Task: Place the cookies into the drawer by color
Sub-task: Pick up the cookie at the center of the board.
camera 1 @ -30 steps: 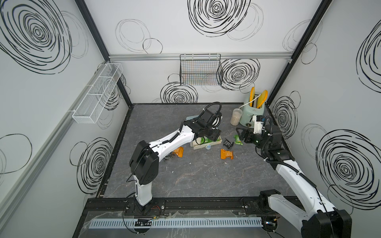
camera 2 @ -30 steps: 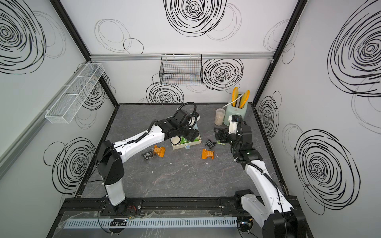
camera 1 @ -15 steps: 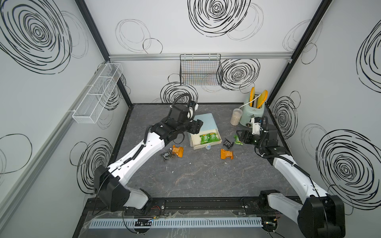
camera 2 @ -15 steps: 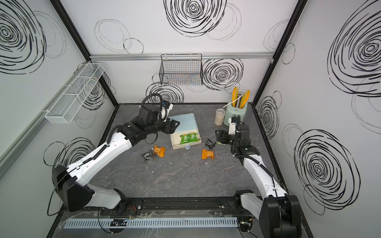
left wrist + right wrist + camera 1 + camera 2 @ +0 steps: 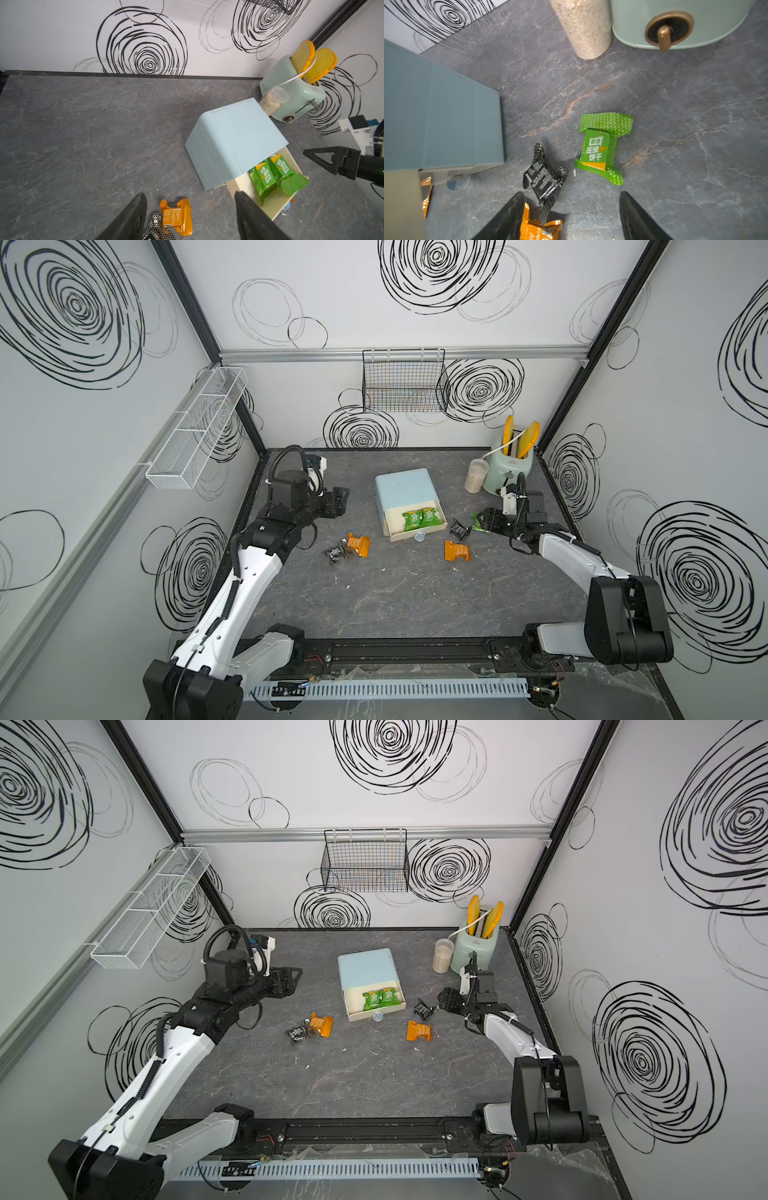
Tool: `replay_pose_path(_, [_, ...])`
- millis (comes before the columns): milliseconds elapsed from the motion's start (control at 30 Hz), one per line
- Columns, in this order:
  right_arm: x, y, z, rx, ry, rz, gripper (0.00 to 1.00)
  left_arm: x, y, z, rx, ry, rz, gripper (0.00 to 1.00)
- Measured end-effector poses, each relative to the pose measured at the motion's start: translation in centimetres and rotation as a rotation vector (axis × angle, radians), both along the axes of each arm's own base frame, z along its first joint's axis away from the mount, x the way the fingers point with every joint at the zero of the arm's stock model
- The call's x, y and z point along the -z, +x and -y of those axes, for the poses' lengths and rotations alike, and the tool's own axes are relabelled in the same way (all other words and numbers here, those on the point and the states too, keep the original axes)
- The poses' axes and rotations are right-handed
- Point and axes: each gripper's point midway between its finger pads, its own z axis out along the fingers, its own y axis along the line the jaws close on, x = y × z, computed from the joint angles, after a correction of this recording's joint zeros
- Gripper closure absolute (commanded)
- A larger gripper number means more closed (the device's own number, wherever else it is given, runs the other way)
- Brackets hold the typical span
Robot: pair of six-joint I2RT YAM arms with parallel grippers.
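The crinkly bright-green foil cookie packet [image 5: 600,149] lies right of centre in both top views, near the pale-blue one-drawer chest [image 5: 405,491]. Light, slippery and crushable; pinch its blocky middle. Right gripper [image 5: 571,195] and left gripper [image 5: 190,193] gape empty

2 cookies [image 5: 422,518] in the open drawer [image 5: 392,526], 5 packets [image 5: 456,551] on the table [image 5: 395,597] around it, toaster [image 5: 510,472] behind right

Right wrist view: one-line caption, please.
Open right tool poised before a green cookie and a black cookie, beside the drawer.
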Motion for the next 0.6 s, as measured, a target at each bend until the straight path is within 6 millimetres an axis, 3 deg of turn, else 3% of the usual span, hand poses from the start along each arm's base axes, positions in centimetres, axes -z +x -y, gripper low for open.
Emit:
replay_pose_path(233, [2.2,1.8,0.6,0.033,-0.057,-0.07,0.23,1.9,-1.0,-0.7,-0.016,-0.003,0.016,0.28])
replay_pose_path(600, [4.5,4.0,-0.1,0.066,-0.179,-0.139,0.3,1.9,-1.0,-1.7,-0.048,-0.017,0.066,0.28])
